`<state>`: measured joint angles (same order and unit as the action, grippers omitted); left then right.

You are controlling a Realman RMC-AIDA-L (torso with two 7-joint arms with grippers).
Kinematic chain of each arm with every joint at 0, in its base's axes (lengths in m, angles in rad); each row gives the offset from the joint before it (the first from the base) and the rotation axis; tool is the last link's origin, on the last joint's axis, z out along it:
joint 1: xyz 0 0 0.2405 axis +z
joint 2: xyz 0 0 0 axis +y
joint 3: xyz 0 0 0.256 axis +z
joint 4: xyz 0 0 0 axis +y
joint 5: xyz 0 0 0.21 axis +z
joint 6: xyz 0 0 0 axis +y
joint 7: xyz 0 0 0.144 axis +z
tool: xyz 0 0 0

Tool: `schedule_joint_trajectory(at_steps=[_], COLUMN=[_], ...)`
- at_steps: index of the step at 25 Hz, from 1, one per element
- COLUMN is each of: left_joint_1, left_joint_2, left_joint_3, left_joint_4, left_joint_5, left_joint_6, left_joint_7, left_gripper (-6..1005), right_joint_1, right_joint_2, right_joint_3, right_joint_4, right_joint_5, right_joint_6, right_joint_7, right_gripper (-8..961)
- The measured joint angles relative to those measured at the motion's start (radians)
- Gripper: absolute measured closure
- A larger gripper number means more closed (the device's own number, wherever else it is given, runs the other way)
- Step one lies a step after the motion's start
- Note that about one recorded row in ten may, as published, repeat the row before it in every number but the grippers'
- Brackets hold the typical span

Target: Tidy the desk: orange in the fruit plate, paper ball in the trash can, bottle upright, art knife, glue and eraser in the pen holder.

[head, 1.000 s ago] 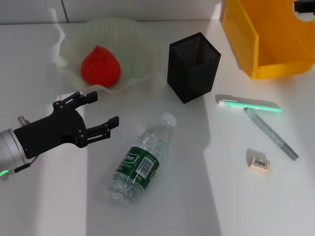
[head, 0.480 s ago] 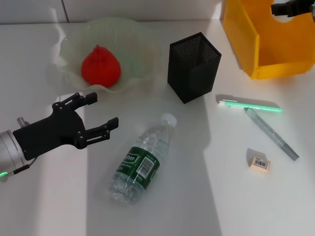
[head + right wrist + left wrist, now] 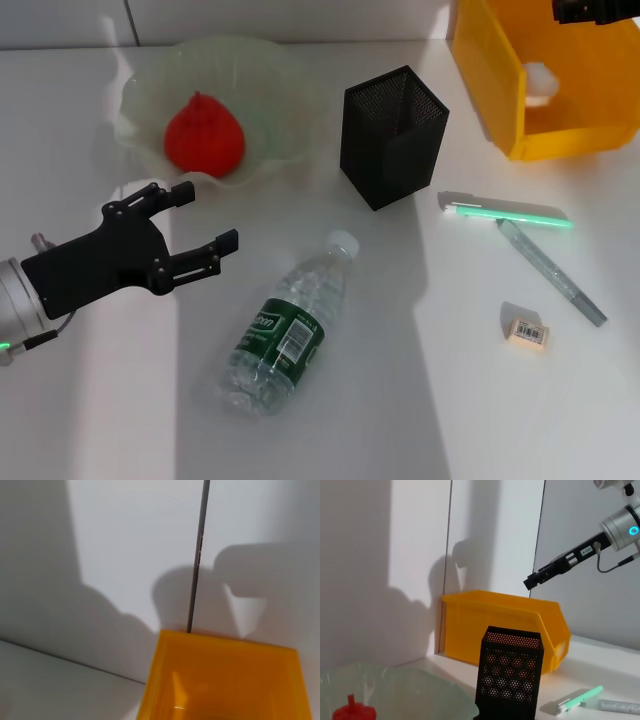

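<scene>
1. Head view: left gripper [image 3: 195, 222], jaws wide, hovers left of centre beside the lying bottle [image 3: 287, 327]
2. Right gripper [image 3: 596, 9], jaws opening, sits upper right over the yellow bin [image 3: 500, 90] holding the paper ball [image 3: 540, 80]

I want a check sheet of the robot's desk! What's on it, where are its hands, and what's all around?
Surface: white desk, sunlit in patches.
Job's things: red fruit already in the pale green fruit plate; water bottle lying on its side; black mesh pen holder upright; green art knife, grey glue stick and eraser loose on the desk; white paper ball inside the yellow bin.
Clutter: nothing seen.
Grippers: left gripper open, just left of the bottle; right gripper above the bin.
Cables: thin wire by the left wrist.
Surroundings: white wall behind.
</scene>
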<state>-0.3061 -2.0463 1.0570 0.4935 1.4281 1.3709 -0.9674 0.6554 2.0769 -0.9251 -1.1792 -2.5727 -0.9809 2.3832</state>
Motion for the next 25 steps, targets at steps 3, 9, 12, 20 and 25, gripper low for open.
schedule_joint_trajectory(at_steps=[3,9,12,20,25], left_joint_1=[0.003,0.027,0.028,0.049,0.054], left_joint_2=[0.000,-0.009,-0.010,-0.021,-0.023], left_joint_3=[0.000,-0.001,0.004,0.024,0.090], left_joint_4=[0.014,0.139,0.176,0.418,0.538], left_joint_5=[-0.001,-0.002,-0.001,0.061,0.129], left_joint_6=[0.008,0.035,0.036,0.062,0.039], left_joint_7=[-0.023,-0.198,-0.269,-0.617,-0.775], left_gripper=[127,128,128,128,128], right_joint_1=[-0.044,-0.268,-0.337,-0.473,-0.478], right_joint_2=[0.003,0.003,0.004,0.008,0.006], right_joint_3=[-0.005,-0.052,-0.053,-0.042,-0.038], right_joint_4=[-0.047,-0.142,-0.129,0.082,0.191], right_joint_5=[0.068,0.573,0.725,0.891,0.893], right_joint_6=[-0.015,-0.070,-0.130,-0.386,-0.444], right_joint_7=[-0.019,-0.307,-0.436,-0.797,-0.886], right_gripper=[128,129,130,132,133])
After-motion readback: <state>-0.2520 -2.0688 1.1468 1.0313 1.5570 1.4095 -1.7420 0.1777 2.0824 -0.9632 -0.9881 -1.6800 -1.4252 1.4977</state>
